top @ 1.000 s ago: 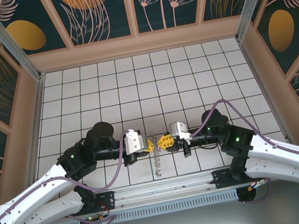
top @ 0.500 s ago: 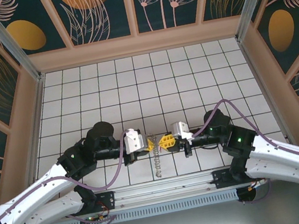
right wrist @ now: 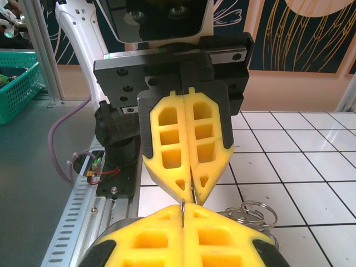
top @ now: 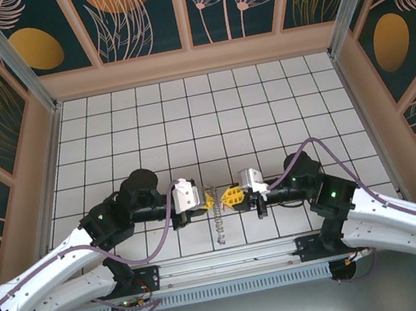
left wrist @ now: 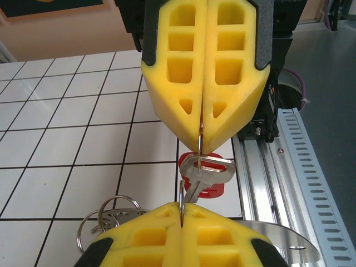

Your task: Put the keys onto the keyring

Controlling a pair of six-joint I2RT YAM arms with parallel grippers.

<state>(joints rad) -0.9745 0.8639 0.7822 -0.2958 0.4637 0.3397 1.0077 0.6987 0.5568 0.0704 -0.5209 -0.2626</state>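
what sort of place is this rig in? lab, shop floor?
Probably an enclosed robot test cell in a lab: white gridded tabletop, floral-printed panel walls boxing it in, and an aluminium rail along the near edge.

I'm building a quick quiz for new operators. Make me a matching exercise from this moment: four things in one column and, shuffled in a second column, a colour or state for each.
Things
1. key
2. small loops
3. left pincer
4. table

Colour or state
A. white tiles
B. shut on the thin wire of the keyring
C. red head
D. silver, bunched together

Pairs: 1-C, 2-D, 3-B, 4-A
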